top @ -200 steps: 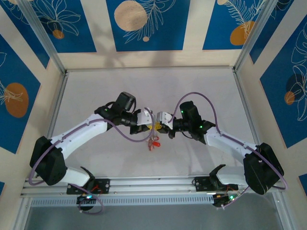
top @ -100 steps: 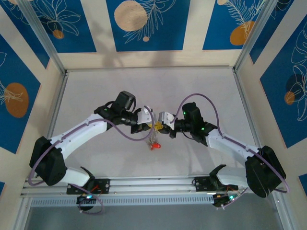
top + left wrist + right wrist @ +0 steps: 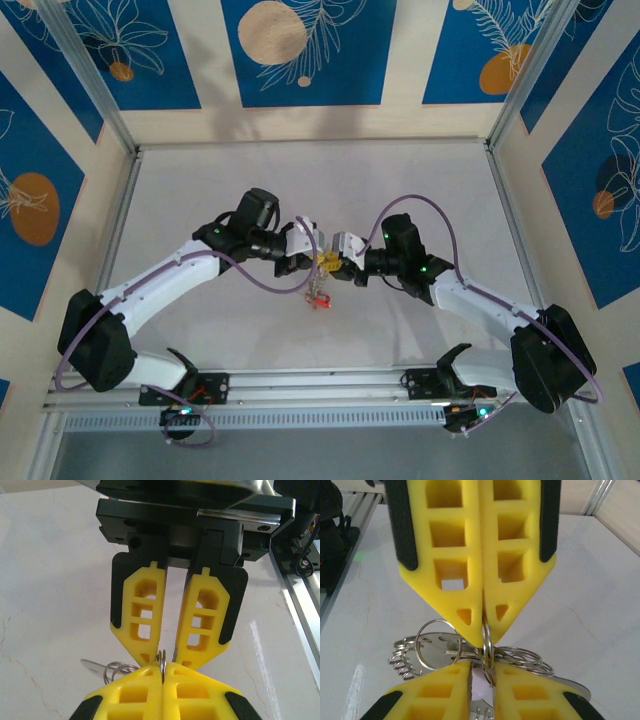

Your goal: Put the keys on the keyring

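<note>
1. Left gripper (image 3: 163,669) is pressed shut on the edge of the keyring (image 3: 487,636), which stands on edge in the air between the two arms. The hold is on a thin sliver of metal right at the fingertips. Any twist could let the ring pivot or slide out.
2. Just beyond, the right gripper (image 3: 167,656) faces it tip to tip. Its jaws stand a narrow slit apart around the same ring and do not visibly clamp it. By that reading the whole load hangs on the left pinch alone. If the right one pulls away with a finger rubbing the ring, it may drag the ring loose.
3. Small split rings (image 3: 434,639) crowd the fingertips on both sides. One could snag on a yellow finger edge and get tugged as the arms part, or it could block a clean re-grip.
4. Beneath the meeting point the keys (image 3: 319,297) dangle in a bunch, a red head lowest. Whether each is fully threaded I cannot tell. One only part-way on could slip off if the bunch swings.
5. Farthest down lies the counter (image 3: 200,190). A dropped ring would land there under the arms in a tangle, lying flat and awkward to pick up again.
</note>
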Controlling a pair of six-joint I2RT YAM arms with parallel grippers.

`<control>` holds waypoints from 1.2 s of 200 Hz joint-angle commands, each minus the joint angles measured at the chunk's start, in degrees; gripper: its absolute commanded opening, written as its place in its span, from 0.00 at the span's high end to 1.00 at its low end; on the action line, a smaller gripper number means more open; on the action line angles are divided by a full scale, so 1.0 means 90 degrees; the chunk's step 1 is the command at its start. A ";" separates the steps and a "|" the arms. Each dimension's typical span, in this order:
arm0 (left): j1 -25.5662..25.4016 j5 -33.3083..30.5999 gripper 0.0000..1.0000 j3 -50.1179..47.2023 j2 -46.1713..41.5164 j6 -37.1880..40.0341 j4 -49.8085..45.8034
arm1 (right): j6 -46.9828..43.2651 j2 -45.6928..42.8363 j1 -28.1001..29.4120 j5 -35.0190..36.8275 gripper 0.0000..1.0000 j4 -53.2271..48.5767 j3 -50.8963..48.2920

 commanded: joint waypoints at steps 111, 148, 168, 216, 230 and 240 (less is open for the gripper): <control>0.0025 0.0543 1.00 -0.0167 -0.0059 -0.0038 0.0547 | 0.0569 -0.0261 -0.0261 -0.0605 0.82 0.0818 -0.0317; 0.0020 0.0471 1.00 -0.0159 -0.0069 -0.0067 0.0593 | 0.0597 -0.0241 -0.0300 -0.0844 0.94 0.0794 -0.0279; 0.0071 0.0282 1.00 -0.0114 -0.0097 -0.0018 0.0426 | 0.0531 -0.0259 -0.0310 -0.0753 0.97 0.0671 -0.0254; 0.0330 -0.0445 1.00 -0.0119 -0.0318 0.0240 -0.0151 | 0.0425 -0.0427 -0.0399 -0.0660 1.00 0.0573 -0.0273; 0.0330 -0.0572 1.00 -0.0085 -0.0320 0.0405 -0.0368 | 0.0443 -0.0422 -0.0415 -0.0685 1.00 0.0610 -0.0263; 0.0334 -0.0626 1.00 -0.0065 -0.0311 0.0484 -0.0495 | 0.0449 -0.0415 -0.0419 -0.0689 1.00 0.0624 -0.0263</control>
